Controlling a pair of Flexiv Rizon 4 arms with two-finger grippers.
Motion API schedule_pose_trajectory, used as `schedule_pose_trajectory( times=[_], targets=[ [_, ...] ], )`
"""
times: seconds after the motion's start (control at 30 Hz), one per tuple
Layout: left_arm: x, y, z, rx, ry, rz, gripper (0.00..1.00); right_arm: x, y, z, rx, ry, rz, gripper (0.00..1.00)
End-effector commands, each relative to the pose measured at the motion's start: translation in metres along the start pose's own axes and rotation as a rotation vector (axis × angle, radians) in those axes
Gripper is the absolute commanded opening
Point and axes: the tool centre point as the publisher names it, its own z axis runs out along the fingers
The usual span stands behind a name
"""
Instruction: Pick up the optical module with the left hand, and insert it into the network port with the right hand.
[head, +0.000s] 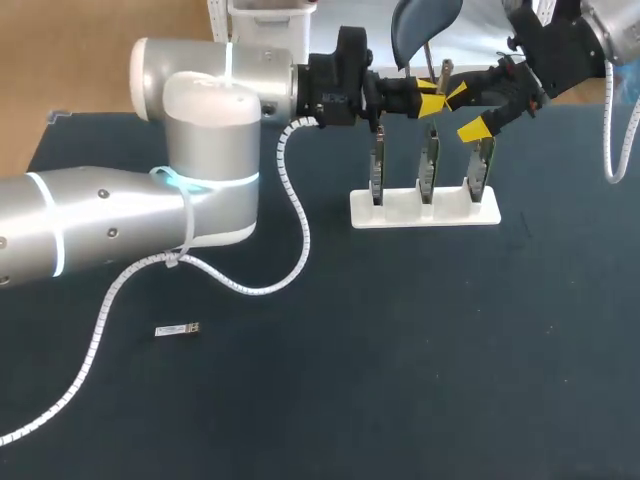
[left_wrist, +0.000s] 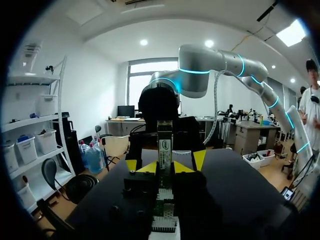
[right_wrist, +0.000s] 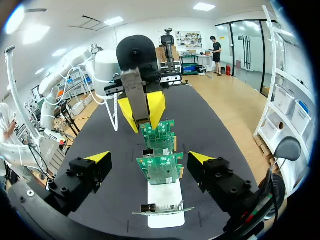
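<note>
My left gripper (head: 432, 99) is closed on the slim silver metal optical module (head: 443, 72), holding it upright above the white plastic stand (head: 425, 214) that carries three green circuit boards (head: 428, 160) on edge in a row. My right gripper (head: 468, 111) hangs close beside it, over the stand's right end, with its yellow-tipped fingers spread wide apart. A second small silver module (head: 177, 329) lies flat on the dark bench (head: 400, 350), well apart from the stand towards my left.
</note>
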Motion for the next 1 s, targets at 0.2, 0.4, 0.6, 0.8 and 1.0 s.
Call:
schedule_pose_trajectory(
  times=[0.2, 0.4, 0.6, 0.8, 1.0],
  targets=[
    [0.0017, 0.0038, 0.0017, -0.003, 0.003, 0.001, 0.00, 0.0000, 0.0023, 0.0002, 0.006, 0.001, -0.001, 1.00],
    [0.0025, 0.0049, 0.0013, 0.006, 0.006, 0.002, 0.00, 0.0000, 0.0023, 0.0002, 0.006, 0.001, -0.001, 1.00],
    [0.0042, 0.0032, 0.0014, 0.028, 0.015, 0.024, 0.00, 0.0000, 0.0023, 0.0002, 0.006, 0.001, -0.001, 1.00],
    [0.0070, 0.0033, 0.0009, 0.034, 0.012, 0.011, 0.00, 0.0000, 0.0023, 0.0002, 0.006, 0.001, -0.001, 1.00],
    [0.0105, 0.0021, 0.0010, 0.049, 0.014, -0.002, 0.00, 0.0000, 0.0023, 0.0002, 0.006, 0.001, -0.001, 1.00]
  ],
)
